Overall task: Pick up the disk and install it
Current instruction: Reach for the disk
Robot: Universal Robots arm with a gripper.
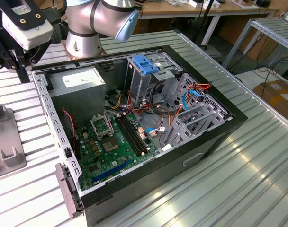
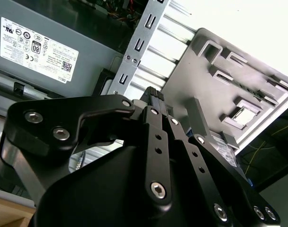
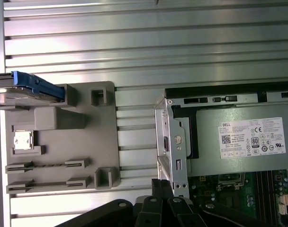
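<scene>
The disk (image 3: 34, 87), a slim drive in a bright blue carrier, stands on edge in a slot at one corner of the grey fixture plate (image 3: 63, 137). My gripper (image 3: 161, 185) hangs over the strip of table between that plate and the open computer case (image 3: 177, 142), apart from the disk. In the second wrist view the gripper (image 2: 154, 94) is shut, its black fingertips pressed together with nothing between them. In the exterior view the gripper (image 1: 22, 71) hangs at the far left, above the case's corner by the power supply (image 1: 77, 80).
The case (image 1: 205, 142) lies open on the ribbed metal table (image 1: 257, 165), showing the motherboard (image 1: 111, 142), drive cages with a broad blue bracket (image 1: 144, 64) and loose cables. The fixture plate (image 1: 4, 142) sits to the exterior view's left of the case. A small chip (image 3: 23, 139) rests on the plate.
</scene>
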